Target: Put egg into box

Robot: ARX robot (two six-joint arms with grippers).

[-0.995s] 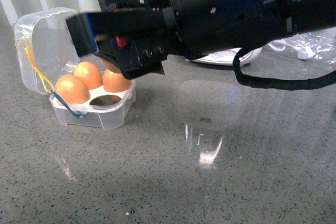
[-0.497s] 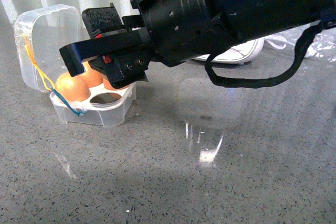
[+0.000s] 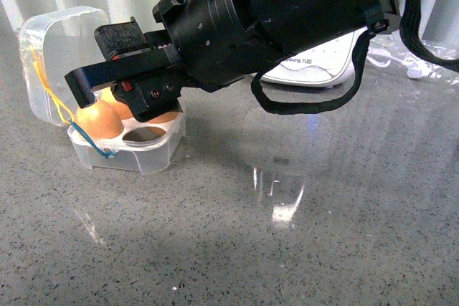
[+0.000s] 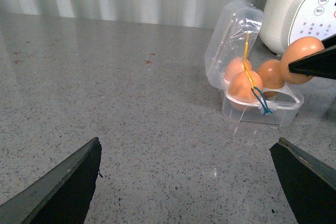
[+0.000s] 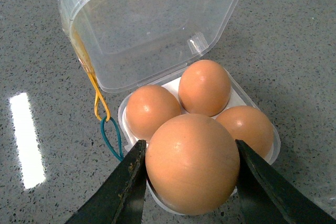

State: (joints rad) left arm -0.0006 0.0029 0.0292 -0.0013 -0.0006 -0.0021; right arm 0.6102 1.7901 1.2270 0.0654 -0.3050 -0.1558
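My right gripper [image 5: 190, 153] is shut on the egg [image 5: 191, 163], an orange-brown egg held between both fingers just above the near open cell of the box [image 5: 157, 24]. The box is a clear case with its lid up and three other eggs [image 5: 205, 85] in its cells. In the front view my right gripper [image 3: 97, 59] hangs over the box [image 3: 136, 159] and hides the held egg; one cell [image 3: 143, 134] shows empty. The left wrist view shows the held egg [image 4: 302, 59] over the box [image 4: 257, 116]. My left gripper [image 4: 187, 145] is open and empty above the counter, well short of the box.
A white appliance [image 3: 315, 69] stands behind the box and also shows in the left wrist view [image 4: 304, 9]. Clear plastic wrapping [image 3: 423, 59] lies at the back right. Yellow and blue elastic loops [image 5: 105, 124] hang at the box's side. The grey speckled counter spreads in front.
My right arm has moved left and down with the egg, bringing its fingers from above the box to close over its cells.
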